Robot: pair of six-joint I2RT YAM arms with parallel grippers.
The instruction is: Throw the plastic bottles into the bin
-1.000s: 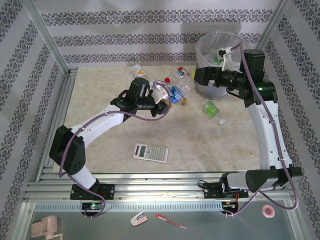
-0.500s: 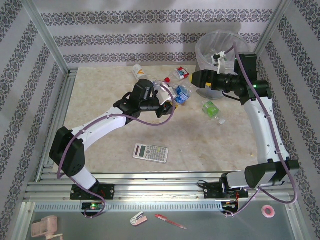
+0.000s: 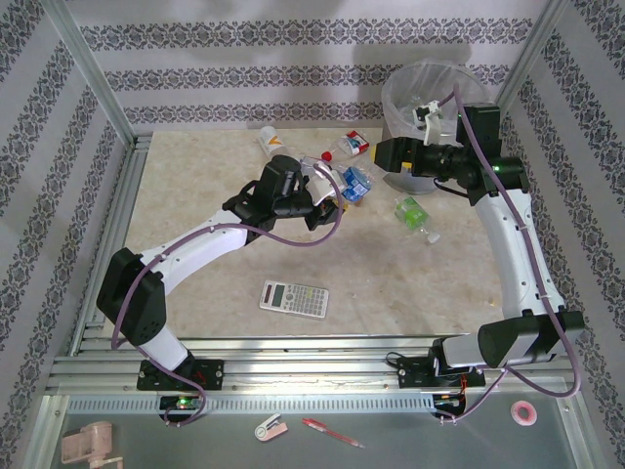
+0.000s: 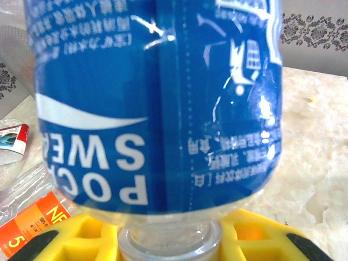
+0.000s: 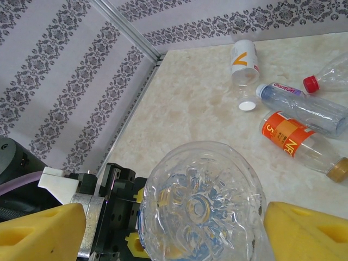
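The blue-labelled clear plastic bottle (image 4: pixel 163 109) hangs between my two grippers, above the beige marbled tabletop (image 3: pixel 195 166) and just left of the round grey bin (image 3: pixel 395 117) with its whitish bag liner. My left gripper (image 4: pixel 169 246) is clamped on the bottle's neck, a yellow pad on either side. The long axis runs from that grip straight toward my right gripper (image 5: pixel 174 228), with the neck at my left and the moulded clear base facing the right wrist camera almost square on. From above, that line slants from near-left to far-right, toward the bin.

My right jaws stand wide, one yellow finger to each side of the base, and I see no squeeze on the plastic yet. I judge this to be a hand-over. To do it well, I would push the right fingers further along the body, past the rounded base to the labelled wall, because a grip on the curved end could squirt the bottle out. I would close evenly, centred on the axis, and gently enough not to crumple the thin wall. Only once that grip is firm should my left jaws let go and draw back along the axis.

An orange-labelled clear bottle (image 5: pixel 296 141) lies on the table beyond, well apart from this exchange.
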